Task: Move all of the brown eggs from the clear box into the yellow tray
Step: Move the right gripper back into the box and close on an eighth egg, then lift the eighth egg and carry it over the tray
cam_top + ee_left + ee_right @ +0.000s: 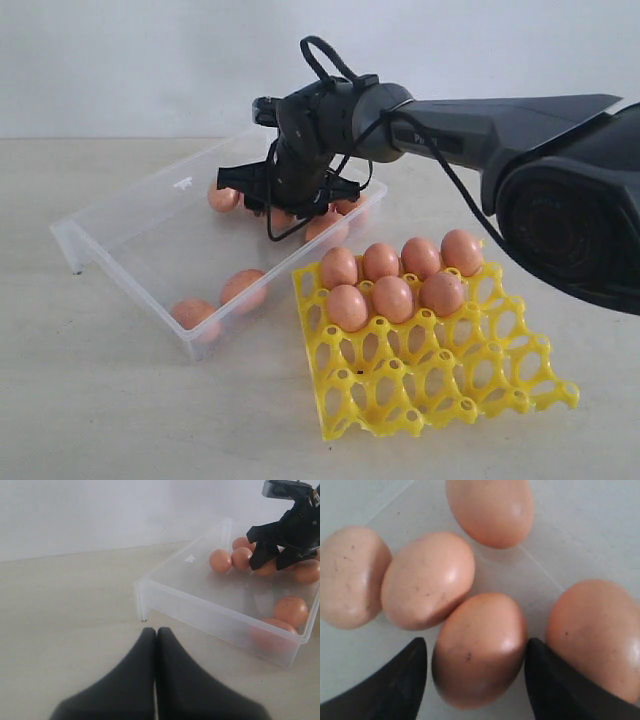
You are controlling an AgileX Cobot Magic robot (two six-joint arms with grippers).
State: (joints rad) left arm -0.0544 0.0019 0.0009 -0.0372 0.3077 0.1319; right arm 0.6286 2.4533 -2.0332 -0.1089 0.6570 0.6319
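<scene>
Fingers point(395, 687) of the right gripper point(476, 652) stand spread astride one brown egg point(480, 630) at the clear box's point(150, 230) 2 o'clock corner, not yet clamped, evidently lined up for a pick. Left gripper point(156, 645) sits pinched shut and empty outside the box; yellow tray point(430, 350), at its 4 o'clock, holds seven eggs point(393, 297)

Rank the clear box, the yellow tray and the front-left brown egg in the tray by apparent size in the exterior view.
1. Clear box: largest.
2. Yellow tray: somewhat smaller, though it lies nearer the camera, so the true gap may be wider.
3. Brown egg: by far the smallest.
</scene>
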